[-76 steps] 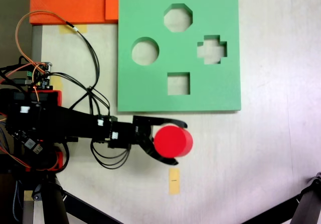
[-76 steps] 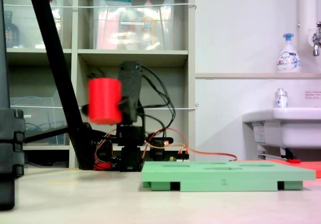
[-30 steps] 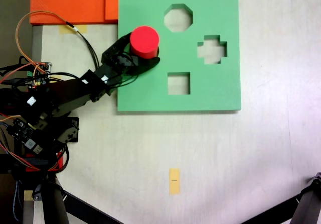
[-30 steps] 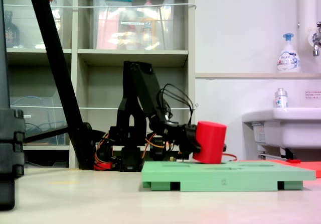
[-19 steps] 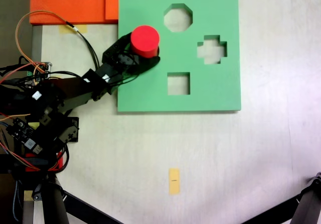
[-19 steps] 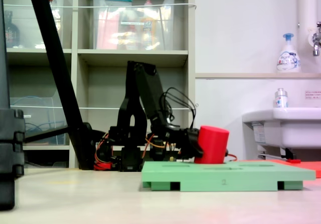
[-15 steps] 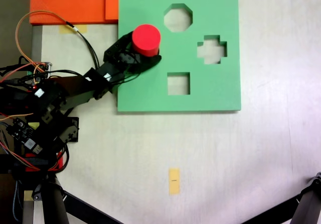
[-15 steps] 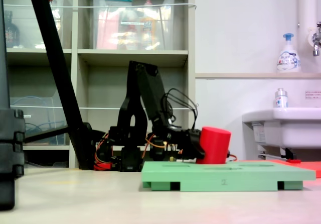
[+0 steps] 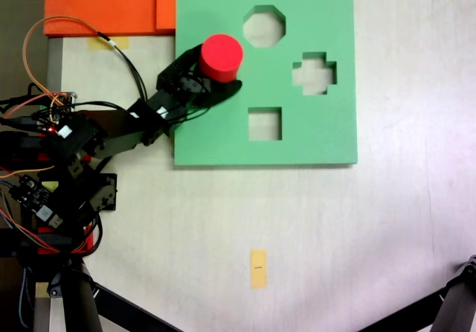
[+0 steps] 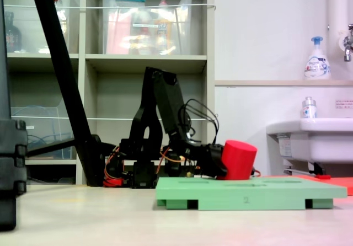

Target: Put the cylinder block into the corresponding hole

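Cylinder block (image 9: 223, 56) (image 10: 237, 160): short, bright red, flat round top, tilted, lower end down at the green board's surface. Sits over the corresponding hole (image 9: 210, 86), the circular cut-out left of the cross cut-out; hole almost wholly hidden from above.

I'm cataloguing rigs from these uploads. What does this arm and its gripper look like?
The arm is matte black plastic, built from blocky segments with small white stickers. Thin black cables loop along it, and orange wires curl to circuit boards at the base, which has red parts. The gripper has curved black jaws.
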